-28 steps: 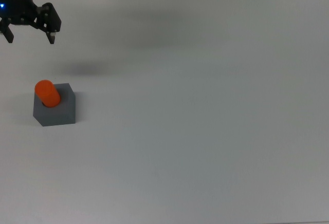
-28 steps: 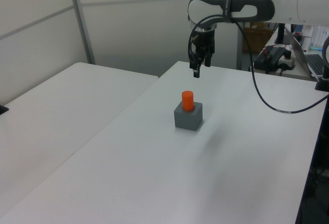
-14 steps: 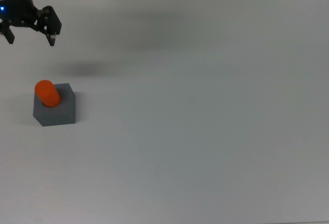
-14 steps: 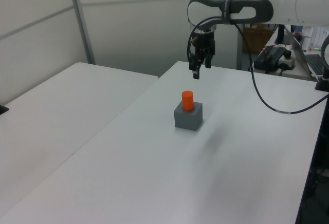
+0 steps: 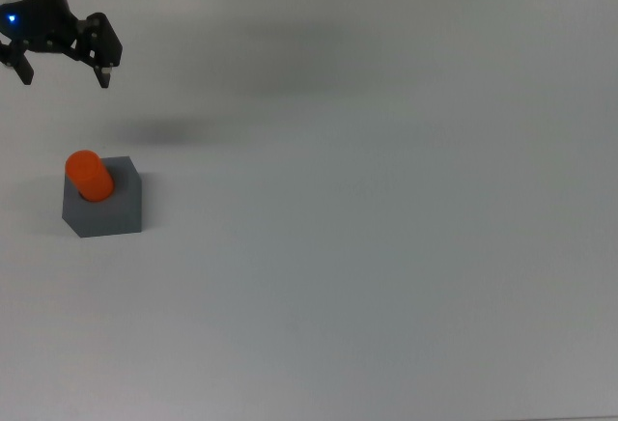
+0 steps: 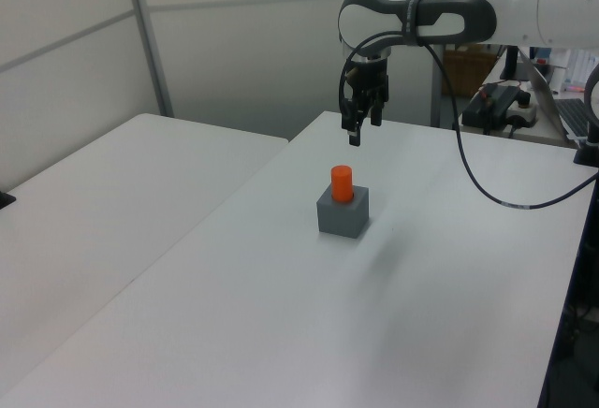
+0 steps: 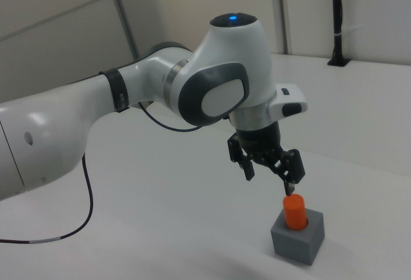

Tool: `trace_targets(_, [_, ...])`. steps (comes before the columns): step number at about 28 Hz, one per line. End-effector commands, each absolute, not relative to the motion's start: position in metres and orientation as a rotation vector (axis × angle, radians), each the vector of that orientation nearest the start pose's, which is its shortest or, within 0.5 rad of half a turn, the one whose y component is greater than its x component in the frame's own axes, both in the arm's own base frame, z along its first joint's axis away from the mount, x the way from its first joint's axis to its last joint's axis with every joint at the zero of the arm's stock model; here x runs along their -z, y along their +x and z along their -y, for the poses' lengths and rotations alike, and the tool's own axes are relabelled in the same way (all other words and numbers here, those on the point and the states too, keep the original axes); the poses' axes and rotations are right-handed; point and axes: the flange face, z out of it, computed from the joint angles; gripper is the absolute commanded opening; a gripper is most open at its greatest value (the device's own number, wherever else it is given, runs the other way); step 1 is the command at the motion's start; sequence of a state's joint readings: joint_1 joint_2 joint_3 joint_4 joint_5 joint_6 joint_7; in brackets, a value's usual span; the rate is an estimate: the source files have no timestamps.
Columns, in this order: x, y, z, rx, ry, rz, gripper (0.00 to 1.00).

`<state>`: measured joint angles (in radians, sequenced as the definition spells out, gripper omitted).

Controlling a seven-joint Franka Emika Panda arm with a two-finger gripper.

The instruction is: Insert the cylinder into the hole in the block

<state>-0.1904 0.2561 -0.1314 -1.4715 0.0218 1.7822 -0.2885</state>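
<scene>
We see gripper [image 5: 64, 67] fingers apart, empty | cylinder [image 5: 88, 175] upright in block [image 5: 104, 208] hole, below gripper, apart from it

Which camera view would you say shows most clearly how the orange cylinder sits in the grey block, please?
The right view: the cylinder stands upright in the block, its lower end sunk in the hole. The left view shows the same, smaller. The top view looks down on it, hiding its depth.

Bright, even light falls from overhead on the white worktop [image 5: 386, 247]. Soft, blurred shadows lie at the far left in the top view, one broad and faint, one darker. No glare; edges stay fairly sharp.
</scene>
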Motion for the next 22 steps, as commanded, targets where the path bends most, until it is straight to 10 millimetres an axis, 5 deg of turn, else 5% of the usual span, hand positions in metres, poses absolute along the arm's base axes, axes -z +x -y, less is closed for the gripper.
trace_targets(1, [-0.5395, 0.6139, 0.1882, 0.047, -3.179, -0.069, 1.0])
trace_targets(22, [-0.5359, 0.6147, 0.1884, 0.032, -3.188, -0.064, 1.0])
